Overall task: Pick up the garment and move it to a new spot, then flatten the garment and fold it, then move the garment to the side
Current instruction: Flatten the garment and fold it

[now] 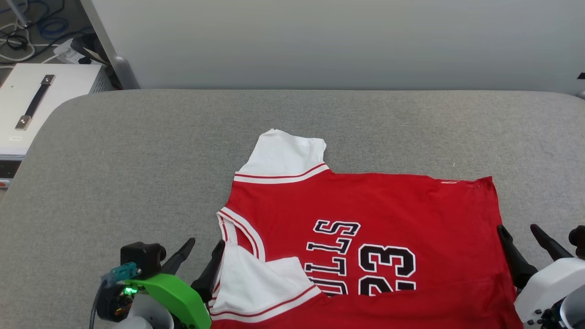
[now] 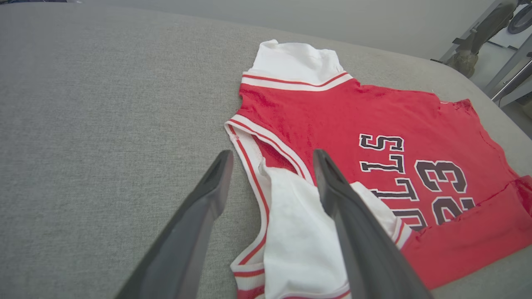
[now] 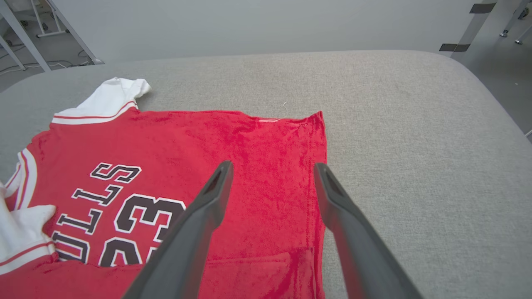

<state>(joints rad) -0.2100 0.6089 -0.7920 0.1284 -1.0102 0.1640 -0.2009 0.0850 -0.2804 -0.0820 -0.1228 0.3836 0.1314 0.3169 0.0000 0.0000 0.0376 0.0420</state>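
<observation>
The red garment (image 1: 388,214) lies front-up on the grey padded table (image 1: 137,160), its near strip folded up over the lower lettering and the number 23. One white sleeve (image 1: 283,155) points away; the other (image 1: 256,283) is folded inward near the collar. My left gripper (image 1: 203,249) stands open at the collar's left edge, and its wrist view has the fingers straddling the collar trim (image 2: 249,166) and the near sleeve (image 2: 299,232). My right gripper (image 1: 521,233) is open just off the hem's right side; its fingers frame the hem edge (image 3: 318,166). The garment (image 3: 166,158) rests flat, held by neither.
A white box with a dark handle (image 1: 34,103) and cables (image 1: 27,32) sit past the table's far left corner. A pale wall (image 1: 343,41) stands behind the table. Bare grey padding (image 3: 415,145) stretches to the right of the hem and at the far side.
</observation>
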